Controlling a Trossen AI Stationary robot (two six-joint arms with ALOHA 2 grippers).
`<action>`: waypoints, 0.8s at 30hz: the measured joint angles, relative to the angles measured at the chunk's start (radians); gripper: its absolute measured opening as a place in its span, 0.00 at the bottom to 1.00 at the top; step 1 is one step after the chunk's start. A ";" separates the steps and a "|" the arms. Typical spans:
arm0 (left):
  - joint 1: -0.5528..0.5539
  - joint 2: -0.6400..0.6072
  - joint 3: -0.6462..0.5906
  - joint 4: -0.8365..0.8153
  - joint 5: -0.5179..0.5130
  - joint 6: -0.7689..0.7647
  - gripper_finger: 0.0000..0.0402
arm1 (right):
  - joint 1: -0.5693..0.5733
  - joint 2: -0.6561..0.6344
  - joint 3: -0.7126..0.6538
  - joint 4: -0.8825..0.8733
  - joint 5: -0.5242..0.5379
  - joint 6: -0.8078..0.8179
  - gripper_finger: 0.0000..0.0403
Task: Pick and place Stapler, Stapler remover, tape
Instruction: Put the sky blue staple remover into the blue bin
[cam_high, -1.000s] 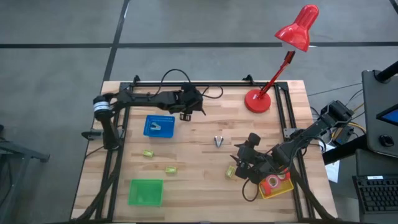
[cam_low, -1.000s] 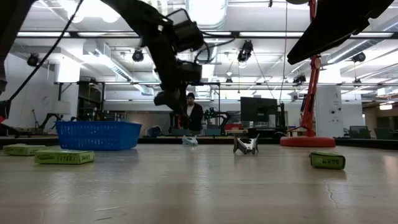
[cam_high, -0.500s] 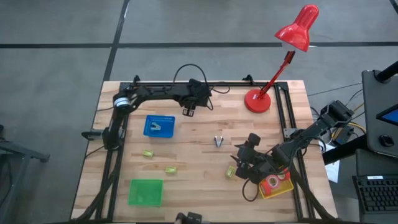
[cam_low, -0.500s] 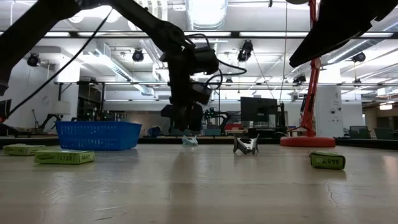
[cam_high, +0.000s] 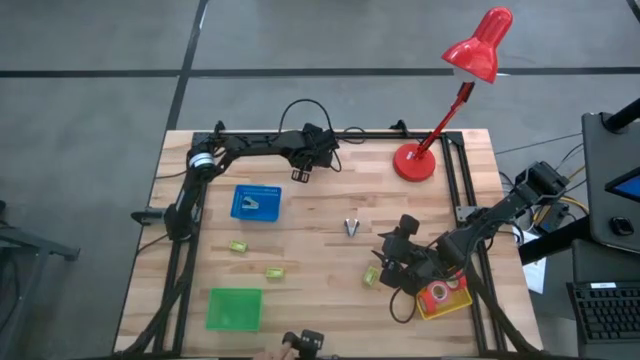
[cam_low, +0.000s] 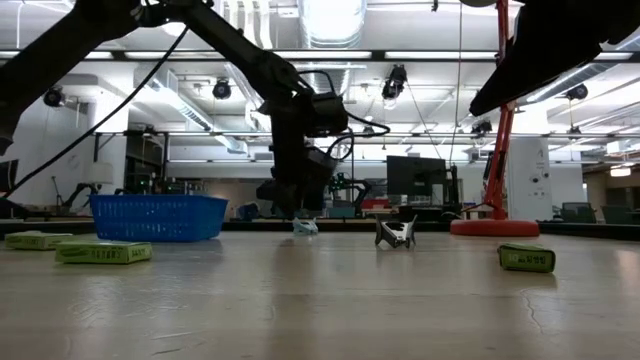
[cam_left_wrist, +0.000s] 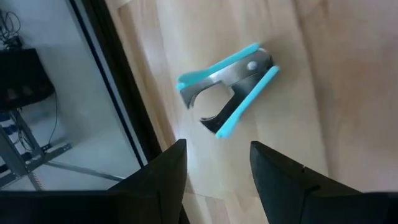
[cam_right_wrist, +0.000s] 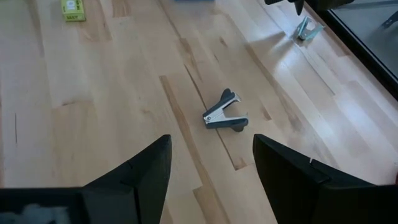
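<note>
A teal stapler remover (cam_left_wrist: 227, 87) lies on the wood close to the table's far rail, and it also shows in the low view (cam_low: 305, 227). My left gripper (cam_left_wrist: 214, 180) hangs open just above it and points steeply down; it sits at the far middle in the high view (cam_high: 298, 175). A dark stapler remover (cam_right_wrist: 224, 114) lies mid-table (cam_high: 352, 226). My right gripper (cam_high: 388, 262) waits open at the near right, short of it. A red tape roll (cam_high: 437, 293) lies in a yellow tray. I make out no stapler.
A blue basket (cam_high: 256, 202) stands at the left with a pale thing inside. Small green boxes (cam_high: 237, 245) (cam_high: 273, 271) (cam_high: 371, 275) lie about, and a green tray (cam_high: 234, 308) sits near left. The red lamp's base (cam_high: 415, 162) is far right. Black rails frame the table.
My left gripper has swung a little toward the table's right and far edge. It has sunk toward the teal stapler remover, tipping more steeply downward. The remover has not moved.
</note>
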 joint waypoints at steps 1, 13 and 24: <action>0.001 0.000 0.000 0.000 0.000 0.001 0.44 | 0.000 0.000 0.000 0.000 0.000 0.000 0.54; 0.008 0.026 -0.002 0.026 0.030 0.040 0.44 | 0.000 0.000 -0.002 0.000 0.001 -0.008 0.54; 0.013 0.026 -0.002 0.043 0.024 0.043 0.42 | 0.000 0.000 -0.006 0.000 0.003 -0.016 0.54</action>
